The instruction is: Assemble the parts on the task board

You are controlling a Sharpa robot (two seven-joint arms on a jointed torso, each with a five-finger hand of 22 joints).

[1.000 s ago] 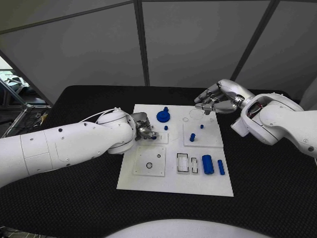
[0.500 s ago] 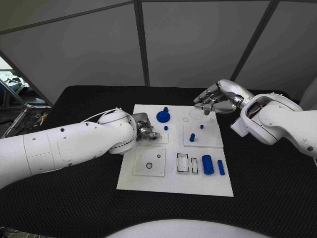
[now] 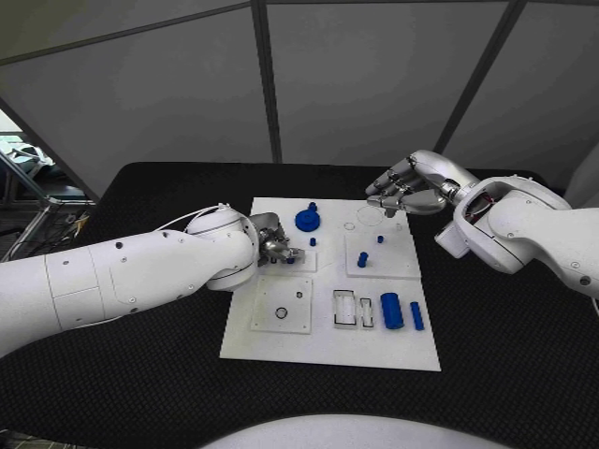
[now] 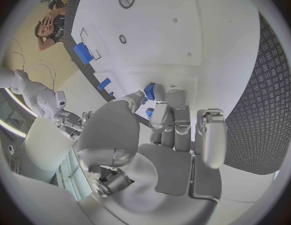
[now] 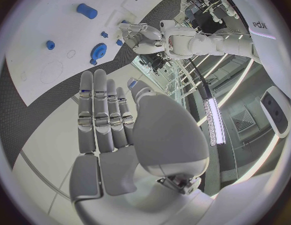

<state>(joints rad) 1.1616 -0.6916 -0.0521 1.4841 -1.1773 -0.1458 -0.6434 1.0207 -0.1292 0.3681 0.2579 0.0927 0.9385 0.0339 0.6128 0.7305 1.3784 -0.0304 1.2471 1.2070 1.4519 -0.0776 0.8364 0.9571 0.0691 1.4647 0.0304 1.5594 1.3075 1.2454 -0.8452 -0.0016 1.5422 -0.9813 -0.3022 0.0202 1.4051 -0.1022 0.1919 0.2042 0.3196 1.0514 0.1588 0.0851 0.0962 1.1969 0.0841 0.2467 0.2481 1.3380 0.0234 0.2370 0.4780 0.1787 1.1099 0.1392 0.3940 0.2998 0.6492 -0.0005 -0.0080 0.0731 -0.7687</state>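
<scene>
The white task board lies mid-table. My left hand sits low over the board's left middle and pinches a small blue part between thumb and fingertips. My right hand hovers above the board's far right corner, fingers straight and side by side, holding nothing. On the board are a blue gear, a small peg, an upright blue peg, a thick blue cylinder and a thin blue bar.
Clear square plates and a slotted frame lie on the board's near half. Black table surrounds the board. Grey panel walls stand behind the table's far edge.
</scene>
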